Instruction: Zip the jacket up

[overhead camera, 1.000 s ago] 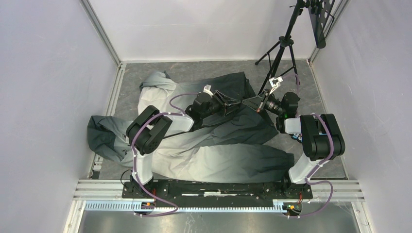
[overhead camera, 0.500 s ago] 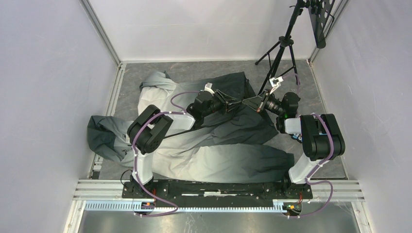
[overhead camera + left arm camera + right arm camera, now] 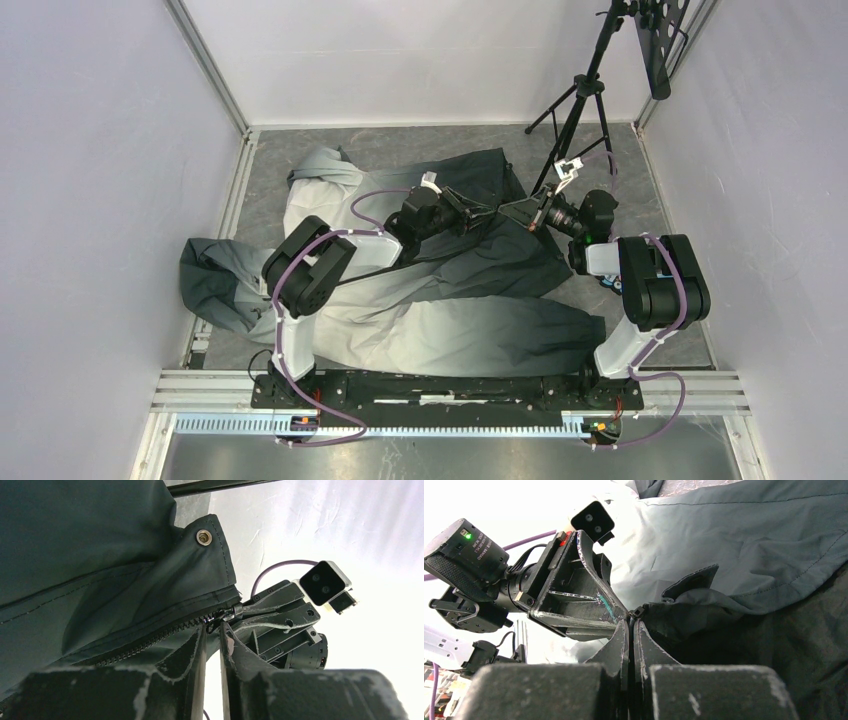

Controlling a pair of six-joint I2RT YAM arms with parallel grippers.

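Almost nothing has shifted over the last second: the left end effector (image 3: 484, 212) has crept only slightly along the dark right part of the jacket (image 3: 430, 300), and the right end effector (image 3: 512, 212) sits where it was. The jacket lies spread across the grey tabletop (image 3: 400, 145), pale grey at the left and middle and shading to charcoal at the right, with one sleeve trailing off to the left.

Both end effectors meet tip to tip over the dark edge. In the left wrist view, the left fingers are drawn nearly together, a thin gap between them, and appear pinched on the zipper pull (image 3: 223, 616). In the right wrist view, the right fingers are pressed together on the jacket's dark edge just beside that pull.

The zipper teeth (image 3: 150, 642) behind the pull look unmeshed, and the pull sits close to the end of the fabric, below a flap with a metal snap (image 3: 203, 537). The zipping appears to be only starting, with nearly the whole zipper left to close.
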